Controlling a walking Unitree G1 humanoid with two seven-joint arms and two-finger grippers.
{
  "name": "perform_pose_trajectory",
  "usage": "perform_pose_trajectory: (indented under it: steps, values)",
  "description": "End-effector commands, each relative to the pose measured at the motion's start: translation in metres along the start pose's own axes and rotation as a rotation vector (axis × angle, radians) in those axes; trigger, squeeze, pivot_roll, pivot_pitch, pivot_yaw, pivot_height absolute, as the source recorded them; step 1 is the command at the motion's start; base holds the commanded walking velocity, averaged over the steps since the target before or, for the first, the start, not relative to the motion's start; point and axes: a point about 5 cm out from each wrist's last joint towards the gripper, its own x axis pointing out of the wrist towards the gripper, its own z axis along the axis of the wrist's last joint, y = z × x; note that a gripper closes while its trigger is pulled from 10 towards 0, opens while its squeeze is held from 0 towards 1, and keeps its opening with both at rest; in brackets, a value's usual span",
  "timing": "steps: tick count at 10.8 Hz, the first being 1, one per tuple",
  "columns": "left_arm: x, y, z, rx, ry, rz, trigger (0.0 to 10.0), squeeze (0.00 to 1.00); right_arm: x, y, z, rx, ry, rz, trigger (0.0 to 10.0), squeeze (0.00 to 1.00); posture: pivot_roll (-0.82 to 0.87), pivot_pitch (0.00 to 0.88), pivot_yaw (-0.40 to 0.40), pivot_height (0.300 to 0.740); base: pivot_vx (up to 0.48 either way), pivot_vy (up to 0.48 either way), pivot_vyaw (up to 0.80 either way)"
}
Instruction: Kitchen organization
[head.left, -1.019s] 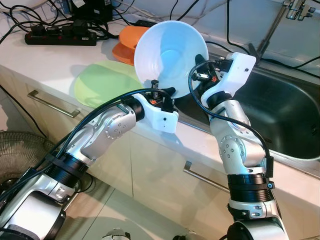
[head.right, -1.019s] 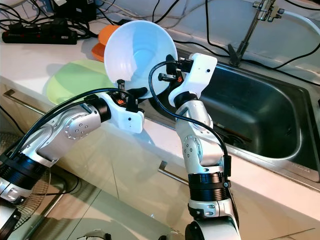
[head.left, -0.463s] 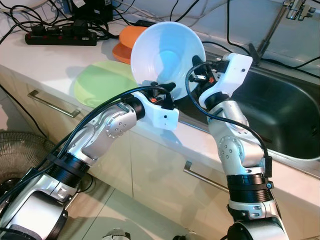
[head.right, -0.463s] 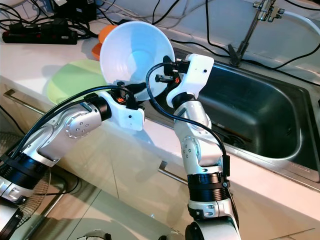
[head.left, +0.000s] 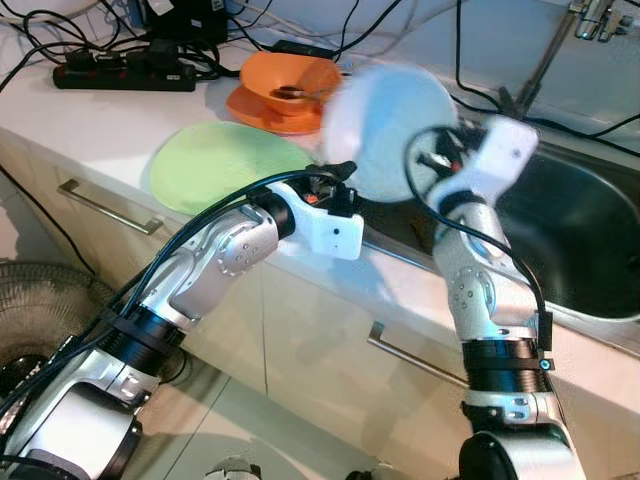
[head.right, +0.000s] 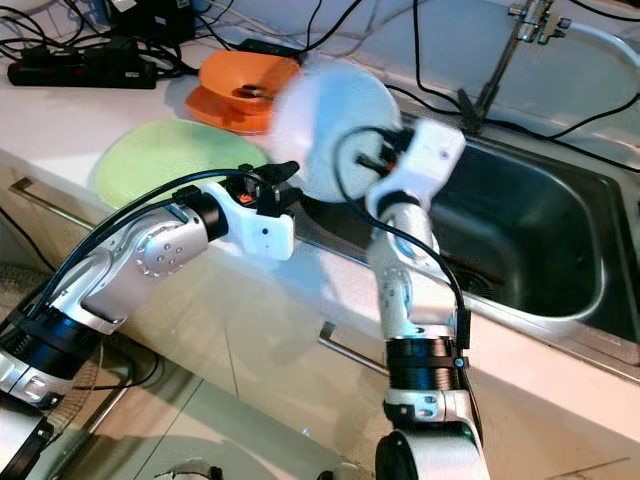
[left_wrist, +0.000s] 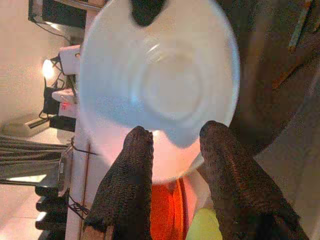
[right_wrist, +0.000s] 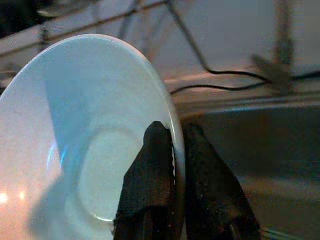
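Right gripper (right_wrist: 167, 165) pinches the white bowl's (head.left: 392, 130) rim; left gripper (left_wrist: 172, 150) stands open at the bowl's 7 o'clock. Risk: edge-only hold slipping, dropping it into the sink (head.left: 590, 235).

Bright, uneven artificial light over the tabletop (head.left: 100, 130). Heavy motion blur on white bowl (head.left: 392, 130) and right claw (right_wrist: 175, 150). Dim, soft-focused beyond the left claw (left_wrist: 172, 145).

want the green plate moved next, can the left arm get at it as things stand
Probably yes. The left gripper is open and free; the white bowl is pinched by the right gripper. The green plate lies bare on the counter beside the left arm.
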Motion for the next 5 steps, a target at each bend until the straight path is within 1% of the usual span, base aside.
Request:
perform_pose_trajectory:
  steps: [1,2,3,4,5]
  values:
    - [-0.001,0.004,0.004,-0.019,-0.014,0.019,10.0,0.00,0.005,-0.002,0.017,-0.001,-0.080,-0.034,0.0,0.00,0.09,0.027,-0.092,0.719,0.000,0.000,0.00]
    - [-0.002,0.002,0.002,-0.098,-0.004,0.027,10.0,0.00,0.008,-0.011,0.017,-0.035,-0.087,-0.098,0.0,0.00,0.09,0.025,-0.091,0.719,0.000,0.000,0.00]
    - [-0.002,0.001,0.002,-0.199,0.002,0.052,10.0,0.00,0.010,-0.014,0.014,-0.095,-0.082,-0.101,8.4,0.00,0.09,0.025,-0.090,0.719,0.000,0.000,0.00]
    - [0.000,0.000,0.005,-0.471,0.000,0.122,10.0,0.00,0.014,-0.020,0.004,-0.193,-0.062,-0.089,10.0,0.00,0.09,0.027,-0.091,0.719,0.000,0.000,0.00]
    - [0.000,-0.001,0.006,-0.653,-0.002,0.157,10.0,0.00,0.016,-0.026,-0.001,-0.224,-0.051,-0.109,10.0,0.00,0.10,0.028,-0.091,0.719,0.000,0.000,0.00]
